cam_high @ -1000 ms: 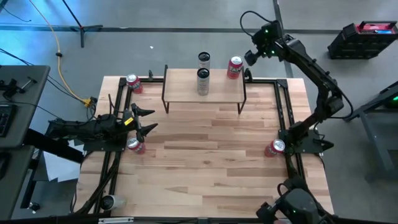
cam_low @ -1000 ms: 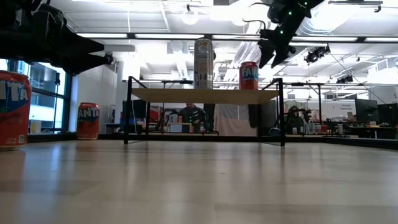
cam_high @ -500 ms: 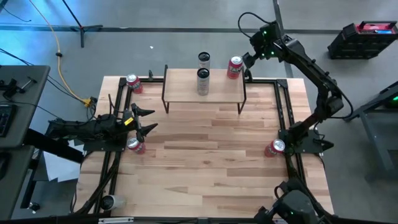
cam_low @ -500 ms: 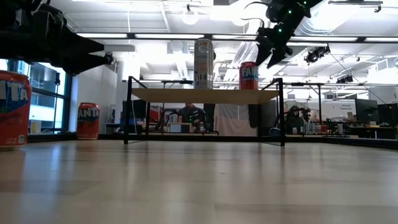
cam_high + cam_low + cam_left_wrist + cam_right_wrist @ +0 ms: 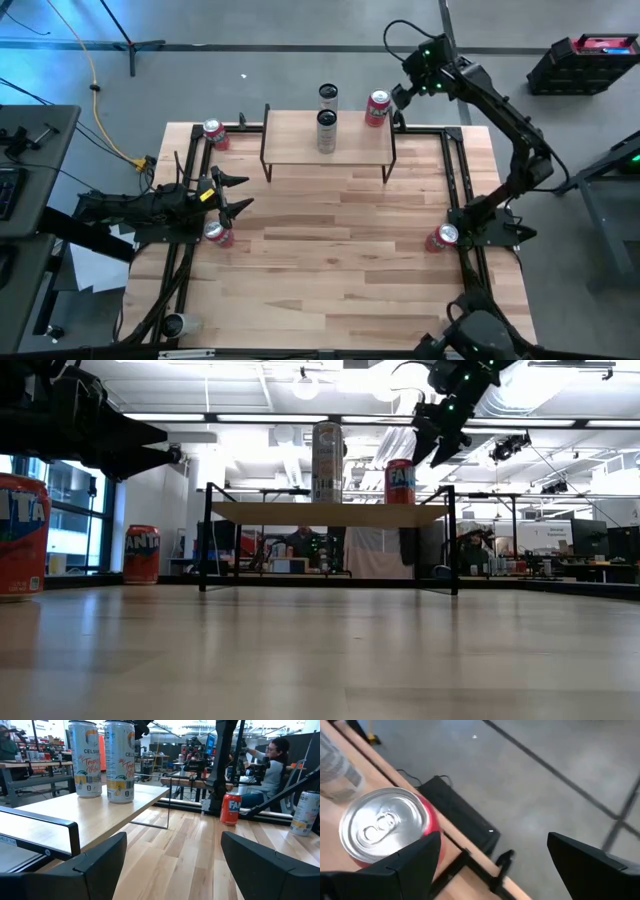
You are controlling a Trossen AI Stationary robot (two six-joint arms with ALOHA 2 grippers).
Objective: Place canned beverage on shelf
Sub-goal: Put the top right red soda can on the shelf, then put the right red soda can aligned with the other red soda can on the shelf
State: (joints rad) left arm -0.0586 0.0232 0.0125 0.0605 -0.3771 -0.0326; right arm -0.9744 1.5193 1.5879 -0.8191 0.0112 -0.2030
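Note:
The shelf [image 5: 328, 145] stands at the table's far edge on thin black legs. On its plank stand two tall Celsius cans [image 5: 327, 112] and, at its right end, a red Fanta can [image 5: 377, 108], upright on its base. My right gripper [image 5: 399, 95] is open, just right of and slightly above that can. In the right wrist view the can's silver top [image 5: 380, 827] shows beside one finger [image 5: 415, 862]. My left gripper [image 5: 243, 192] is open and empty at the table's left edge, beside another red can [image 5: 216, 233].
Red cans stand on the table at far left [image 5: 214, 132] and at the right edge [image 5: 441, 237]. A black frame rail [image 5: 455, 180] runs along the table's sides. A person [image 5: 272, 762] sits beyond the table. The table's middle [image 5: 330, 240] is bare wood.
My right gripper has barely moved, staying open beside the red can on the shelf. The can has stayed upright where it was.

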